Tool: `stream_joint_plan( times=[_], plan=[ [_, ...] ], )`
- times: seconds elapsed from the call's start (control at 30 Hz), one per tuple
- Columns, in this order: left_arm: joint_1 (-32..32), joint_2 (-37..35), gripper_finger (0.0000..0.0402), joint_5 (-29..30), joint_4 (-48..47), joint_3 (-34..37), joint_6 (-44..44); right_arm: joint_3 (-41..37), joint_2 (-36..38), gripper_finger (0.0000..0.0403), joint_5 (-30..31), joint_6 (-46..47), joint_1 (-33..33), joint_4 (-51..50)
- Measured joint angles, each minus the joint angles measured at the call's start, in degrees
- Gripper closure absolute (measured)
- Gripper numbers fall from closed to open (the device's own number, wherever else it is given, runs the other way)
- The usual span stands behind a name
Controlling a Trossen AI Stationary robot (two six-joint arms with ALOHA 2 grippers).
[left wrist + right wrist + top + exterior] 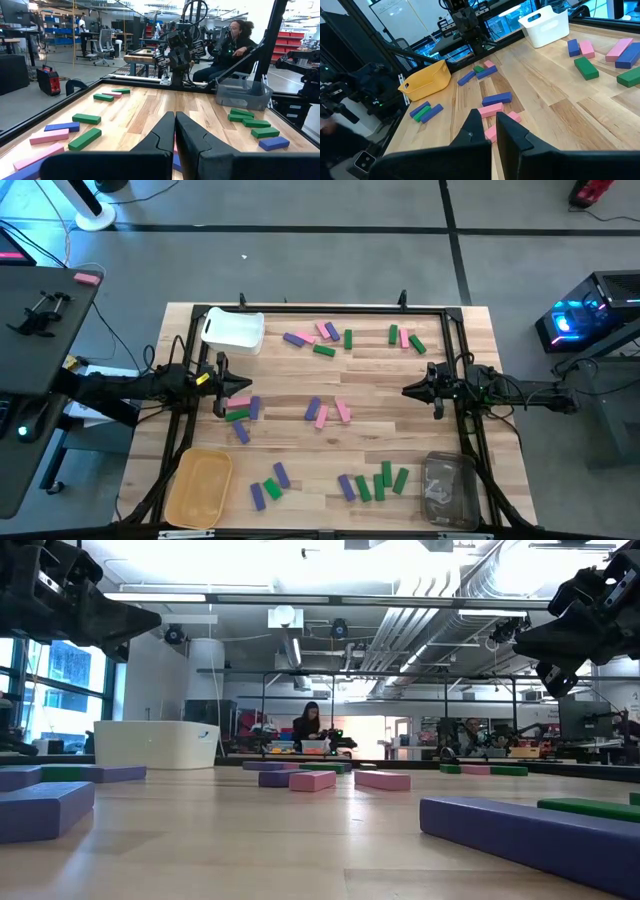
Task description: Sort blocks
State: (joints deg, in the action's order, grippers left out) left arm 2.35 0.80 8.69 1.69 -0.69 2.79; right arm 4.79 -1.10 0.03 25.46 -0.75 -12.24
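**Blocks scattered, bins at the corners**

The blocks [320,413], pink, green and purple, lie loose in several clusters across the wooden surface [380,380]: two groups along the far edge, one at the middle, one just beside the left gripper [221,385], and two along the near edge. None sits in a bin.

A black frame [330,310] runs around the surface's edges. Beyond it, people sit at desks in the room.

The white bin [233,330] stands at the far left corner, the yellow bin [199,486] at the near left corner, and the clear bin [448,488] at the near right corner; what the clear one holds cannot be made out.

The left gripper hangs above the surface at its left side, fingers pressed together on nothing. The right gripper [408,391] hangs at the right side, likewise pressed together and empty.
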Motion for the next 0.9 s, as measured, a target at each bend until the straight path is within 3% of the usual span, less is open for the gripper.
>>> stream_joint_plan(
  times=[0.73,0.9],
  plan=[
    [0.0,0.0,0.0398,0.0,0.2,0.0,0.0,0.0,0.0,0.0403,0.0,0.0,0.0,0.0],
    [0.0,0.0,0.0398,0.0,9.4,0.0,2.4,0.0,0.0,0.0403,0.0,0.0,0.0,0.0]
  ],
)
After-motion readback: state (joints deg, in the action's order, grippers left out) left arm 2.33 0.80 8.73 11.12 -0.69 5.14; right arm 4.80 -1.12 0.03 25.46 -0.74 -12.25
